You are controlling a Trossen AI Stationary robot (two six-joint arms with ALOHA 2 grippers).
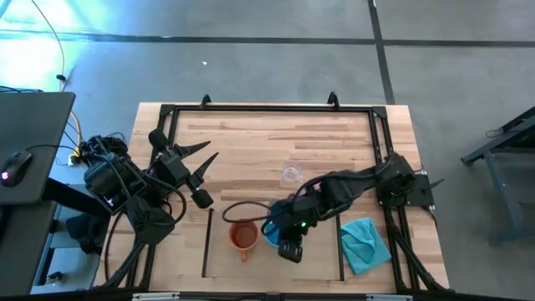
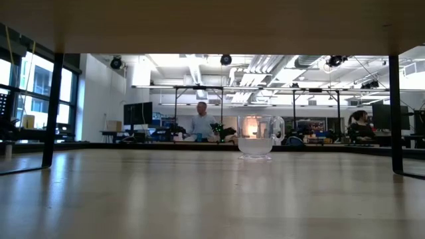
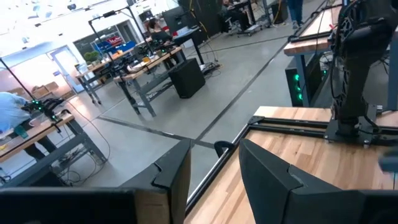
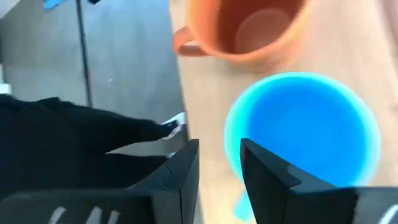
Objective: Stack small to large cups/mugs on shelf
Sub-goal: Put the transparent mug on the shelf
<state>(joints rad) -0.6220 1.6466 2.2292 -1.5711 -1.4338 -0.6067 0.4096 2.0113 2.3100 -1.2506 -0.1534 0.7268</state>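
On the pale shelf point(image 1: 224, 263), near the table's near edge, an orange mug point(image 1: 243, 237) stands upright with a bright blue mug point(image 1: 271, 232) close on its right. My right gripper point(image 1: 287, 242) hangs over the blue mug, pointing down. In the right wrist view its open fingers point(image 4: 220, 146) straddle the blue mug's rim point(image 4: 231, 149), with the orange mug point(image 4: 249, 28) just beyond. A clear glass cup point(image 1: 291, 173) stands upright on the tabletop farther back, also in the low view point(image 2: 257, 136). My left gripper point(image 1: 211, 150) waits open above the table's left part. My right gripper comes from above with one finger point(image 4: 267, 180) over the inside of the blue mug and the other point(image 4: 183, 174) outside its rim. Bare wood shows between the outer finger and the rim. Whether the inner finger touches the wall, I cannot tell.
A teal cloth point(image 1: 365, 244) lies crumpled at the shelf's right end. A black metal frame point(image 1: 267, 108) runs along the table's far edge and down both sides. Bare tabletop lies between the glass cup and the left arm. People show in the room beyond point(image 2: 201, 119).
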